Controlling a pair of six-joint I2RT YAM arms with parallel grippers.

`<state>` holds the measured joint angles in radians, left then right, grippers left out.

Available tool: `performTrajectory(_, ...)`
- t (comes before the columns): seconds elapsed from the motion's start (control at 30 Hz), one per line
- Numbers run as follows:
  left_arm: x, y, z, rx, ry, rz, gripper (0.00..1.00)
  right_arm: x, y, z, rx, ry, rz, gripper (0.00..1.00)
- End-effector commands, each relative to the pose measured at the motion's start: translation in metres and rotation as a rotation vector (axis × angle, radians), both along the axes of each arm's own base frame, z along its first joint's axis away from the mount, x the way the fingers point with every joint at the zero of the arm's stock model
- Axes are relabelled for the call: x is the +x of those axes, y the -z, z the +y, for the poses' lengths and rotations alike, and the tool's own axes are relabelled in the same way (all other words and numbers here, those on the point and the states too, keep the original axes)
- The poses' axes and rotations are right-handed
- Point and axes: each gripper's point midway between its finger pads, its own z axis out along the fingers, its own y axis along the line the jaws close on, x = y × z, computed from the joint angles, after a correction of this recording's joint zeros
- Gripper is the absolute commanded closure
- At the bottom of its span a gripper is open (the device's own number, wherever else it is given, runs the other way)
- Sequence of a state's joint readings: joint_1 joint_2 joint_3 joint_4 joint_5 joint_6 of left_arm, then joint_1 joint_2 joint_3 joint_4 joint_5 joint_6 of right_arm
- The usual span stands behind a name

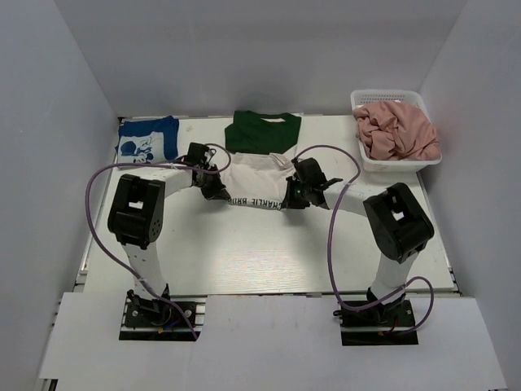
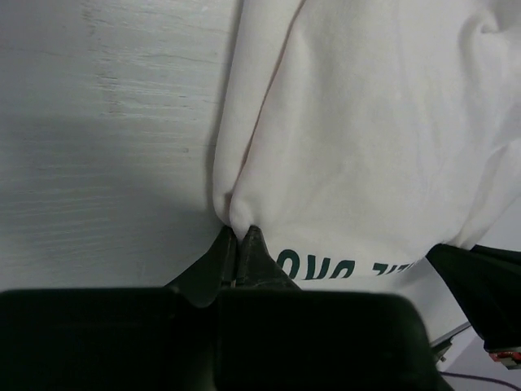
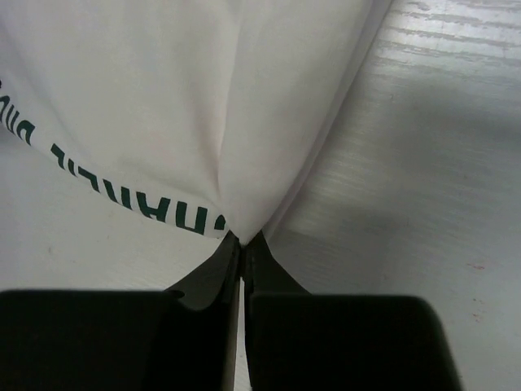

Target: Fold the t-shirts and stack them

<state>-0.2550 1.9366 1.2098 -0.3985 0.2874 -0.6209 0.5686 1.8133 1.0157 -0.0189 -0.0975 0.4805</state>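
Observation:
A white t-shirt [image 1: 256,181] with dark green lettering hangs between my two grippers over the middle of the table. My left gripper [image 1: 213,189] is shut on its left edge, seen pinched in the left wrist view [image 2: 240,230]. My right gripper [image 1: 295,195] is shut on its right edge, seen pinched in the right wrist view [image 3: 242,239]. The shirt's far part overlaps a folded dark green t-shirt [image 1: 262,130] at the back centre. A folded blue t-shirt with a white print [image 1: 148,139] lies at the back left.
A white basket [image 1: 361,101] at the back right holds crumpled pink shirts [image 1: 397,130]. White walls close in the table on three sides. Purple cables loop beside both arms.

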Motion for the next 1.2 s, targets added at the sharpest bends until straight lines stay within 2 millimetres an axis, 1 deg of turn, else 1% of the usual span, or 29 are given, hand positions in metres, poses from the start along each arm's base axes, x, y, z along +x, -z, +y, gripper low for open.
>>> performTrajectory(0.0,-0.03,0.013,0.003,0.01,0.035,0.067,1.0,-0.008,-0.006,0.005,0.039,-0.014,0.018,1.0)
performTrajectory(0.03,-0.029,0.0,0.003,0.002,0.035,0.036,1.0,-0.013,-0.005,0.002,0.038,-0.013,0.025,1.0)
performTrajectory(0.07,-0.036,-0.002,0.005,0.003,0.035,0.037,1.0,-0.012,-0.027,0.003,0.068,-0.012,-0.018,1.0)
performTrajectory(0.17,-0.053,-0.029,0.002,-0.028,0.056,-0.009,1.0,-0.029,-0.031,-0.008,0.059,-0.006,-0.004,1.0)
performTrajectory(0.2,-0.058,-0.036,0.0,-0.033,0.065,-0.026,1.0,-0.035,-0.038,-0.011,0.068,-0.009,-0.011,1.0)
performTrajectory(0.23,-0.065,-0.043,-0.001,-0.047,0.072,-0.032,1.0,-0.047,-0.035,-0.017,0.051,-0.014,0.021,1.0)
performTrajectory(0.27,-0.077,-0.047,-0.005,-0.068,0.096,-0.033,1.0,-0.052,-0.047,-0.016,0.071,-0.028,0.01,1.0)
performTrajectory(0.3,-0.08,-0.067,-0.007,-0.096,0.106,-0.085,1.0,-0.064,-0.046,-0.018,0.081,-0.048,0.04,1.0)
performTrajectory(0.37,-0.092,-0.084,-0.014,-0.141,0.14,-0.109,1.0,-0.08,-0.067,-0.017,0.135,-0.087,0.047,1.0)
performTrajectory(0.4,-0.092,-0.094,-0.014,-0.149,0.142,-0.139,1.0,-0.083,-0.072,-0.017,0.14,-0.101,0.044,1.0)
performTrajectory(0.43,-0.099,-0.107,-0.017,-0.169,0.151,-0.164,1.0,-0.09,-0.083,-0.019,0.146,-0.11,0.041,1.0)
performTrajectory(0.47,-0.102,-0.112,-0.016,-0.171,0.152,-0.169,1.0,-0.094,-0.09,-0.017,0.168,-0.133,0.048,1.0)
performTrajectory(0.53,-0.102,-0.126,-0.016,-0.178,0.153,-0.199,1.0,-0.094,-0.109,-0.015,0.195,-0.148,0.018,1.0)
performTrajectory(0.57,-0.099,-0.137,-0.016,-0.179,0.142,-0.214,1.0,-0.09,-0.126,-0.012,0.213,-0.158,-0.011,1.0)
performTrajectory(0.67,-0.085,-0.168,-0.014,-0.171,0.124,-0.303,1.0,-0.086,-0.139,-0.013,0.213,-0.163,-0.026,1.0)
performTrajectory(0.7,-0.081,-0.174,-0.014,-0.171,0.108,-0.316,1.0,-0.078,-0.156,-0.01,0.228,-0.161,-0.059,1.0)
performTrajectory(0.73,-0.074,-0.187,-0.015,-0.175,0.103,-0.356,1.0,-0.074,-0.157,-0.01,0.224,-0.155,-0.059,1.0)
performTrajectory(0.77,-0.07,-0.194,-0.015,-0.178,0.089,-0.369,1.0,-0.069,-0.157,-0.011,0.221,-0.146,-0.055,1.0)
performTrajectory(0.8,-0.062,-0.199,-0.015,-0.175,0.07,-0.391,1.0,-0.06,-0.17,-0.01,0.233,-0.14,-0.081,1.0)
performTrajectory(0.83,-0.052,-0.208,-0.008,-0.158,0.038,-0.414,1.0,-0.055,-0.169,-0.01,0.23,-0.134,-0.076,1.0)
performTrajectory(0.87,-0.045,-0.21,-0.005,-0.147,0.009,-0.412,1.0,-0.049,-0.165,-0.01,0.225,-0.124,-0.06,1.0)
performTrajectory(0.9,-0.036,-0.213,-0.002,-0.123,-0.015,-0.427,1.0,-0.037,-0.179,-0.013,0.245,-0.11,-0.083,1.0)
performTrajectory(0.93,-0.025,-0.223,0.005,-0.086,-0.067,-0.445,1.0,-0.03,-0.175,-0.012,0.245,-0.101,-0.072,1.0)
performTrajectory(0.97,-0.015,-0.215,0.002,-0.078,-0.067,-0.424,1.0,-0.023,-0.172,-0.014,0.244,-0.085,-0.06,1.0)
performTrajectory(1.0,-0.006,-0.215,0.005,-0.068,-0.083,-0.425,1.0,-0.008,-0.179,-0.015,0.248,-0.067,-0.081,1.0)
performTrajectory(1.03,0.006,-0.226,0.01,-0.037,-0.115,-0.445,1.0,0.0,-0.172,-0.015,0.237,-0.056,-0.066,1.0)
performTrajectory(1.07,0.015,-0.226,0.012,-0.017,-0.13,-0.44,1.0,0.01,-0.167,-0.02,0.228,-0.033,-0.05,1.0)
performTrajectory(1.1,0.031,-0.225,0.01,-0.003,-0.14,-0.436,1.0,0.023,-0.175,-0.015,0.239,-0.037,-0.066,1.0)
performTrajectory(1.17,0.048,-0.221,0.013,0.025,-0.152,-0.432,1.0,0.039,-0.174,-0.019,0.244,-0.021,-0.068,1.0)
